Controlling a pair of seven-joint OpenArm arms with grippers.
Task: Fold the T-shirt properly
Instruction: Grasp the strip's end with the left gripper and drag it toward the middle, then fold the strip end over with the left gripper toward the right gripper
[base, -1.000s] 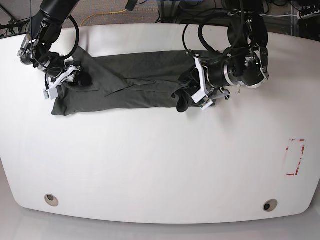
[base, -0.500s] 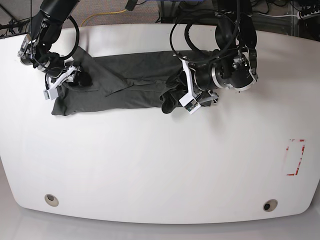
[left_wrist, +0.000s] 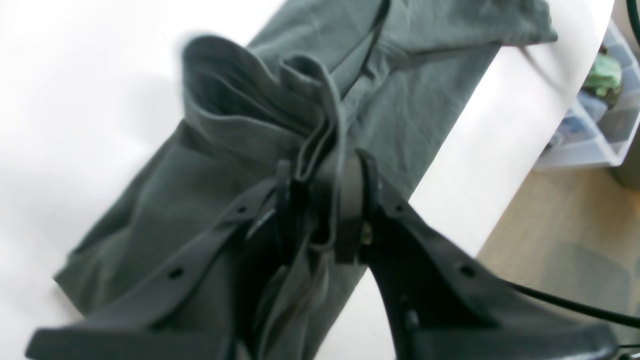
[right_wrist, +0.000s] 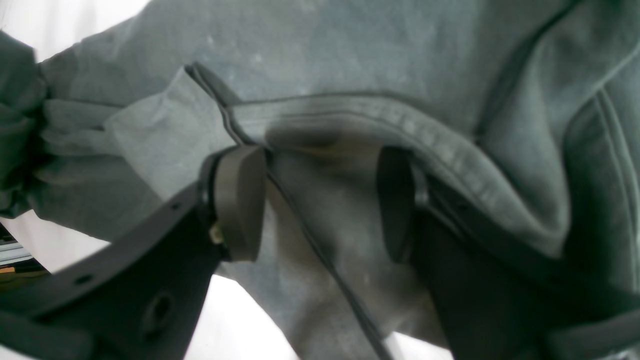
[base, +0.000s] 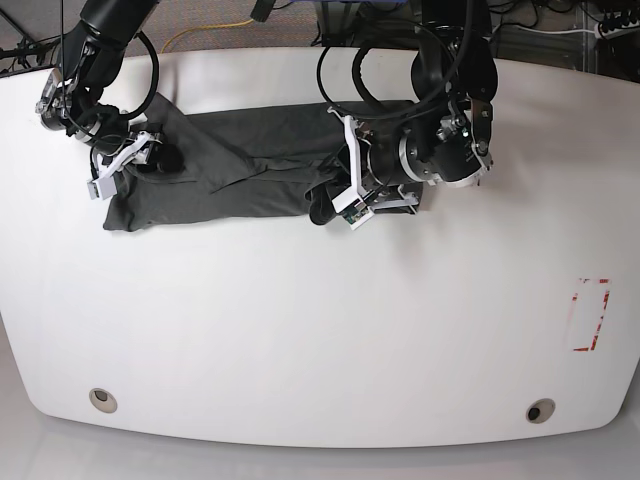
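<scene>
The dark grey T-shirt (base: 240, 170) lies as a long band across the back of the white table (base: 320, 320). My left gripper (base: 332, 207) is shut on a bunched fold of the shirt's right end, lifted over the cloth. In the left wrist view the pads of that gripper (left_wrist: 320, 175) pinch several layers of the T-shirt (left_wrist: 225, 130). My right gripper (base: 152, 156) hovers over the shirt's left end. In the right wrist view this gripper (right_wrist: 320, 170) stands open, its pads (right_wrist: 240, 200) apart over the T-shirt (right_wrist: 350, 60), with a hem running past the tips.
A red-outlined rectangle (base: 590, 315) is marked near the table's right edge. Two round holes (base: 102, 400) (base: 540, 411) sit by the front edge. Cables hang behind the table. A clear plastic bin (left_wrist: 600, 125) stands on the floor beyond the table's rim.
My left gripper has moved left across the table, dragging the shirt's right end with it so the band is shorter. The right arm has not moved.
</scene>
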